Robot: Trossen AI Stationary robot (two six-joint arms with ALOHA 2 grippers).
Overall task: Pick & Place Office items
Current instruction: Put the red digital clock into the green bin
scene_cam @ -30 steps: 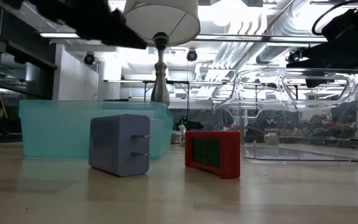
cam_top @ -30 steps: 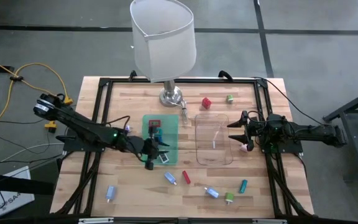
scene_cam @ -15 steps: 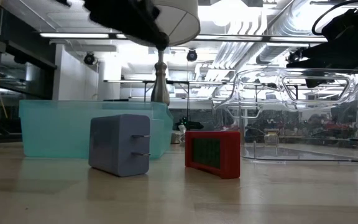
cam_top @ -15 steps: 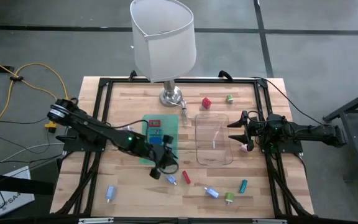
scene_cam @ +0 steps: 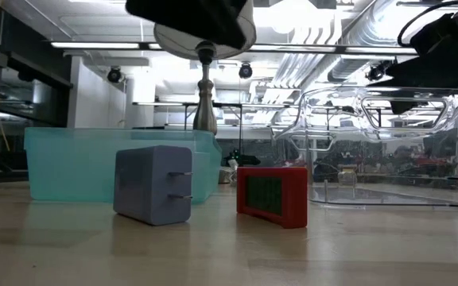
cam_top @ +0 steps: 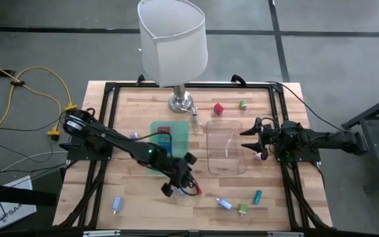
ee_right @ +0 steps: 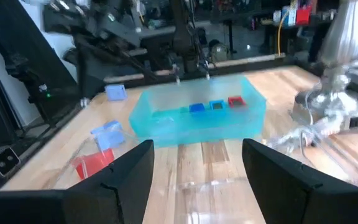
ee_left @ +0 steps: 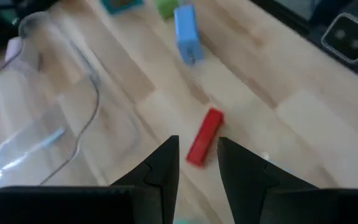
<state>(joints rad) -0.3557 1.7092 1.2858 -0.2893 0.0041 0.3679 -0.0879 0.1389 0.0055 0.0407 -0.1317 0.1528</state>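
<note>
High view: few pieces in teal translucent bin (cam_top: 179,135); others scattered near front edge. Left gripper (cam_top: 181,182) fingers narrowly parted, empty, over small red flat block (ee_left: 204,136); right gripper (cam_top: 249,137) fingers spread beside clear plastic tray (cam_top: 226,148).

We find open wood along the table's (cam_top: 130,204) near edge between the leftmost blue piece (cam_top: 116,204) and the left arm (cam_top: 120,145), which slants across the mat (cam_top: 178,135). The lamp (cam_top: 174,41) overhangs the far middle. The clear tray (cam_top: 226,148) fills the centre right (its walls stand tall), the right gripper (cam_top: 247,139) just beside it
</note>
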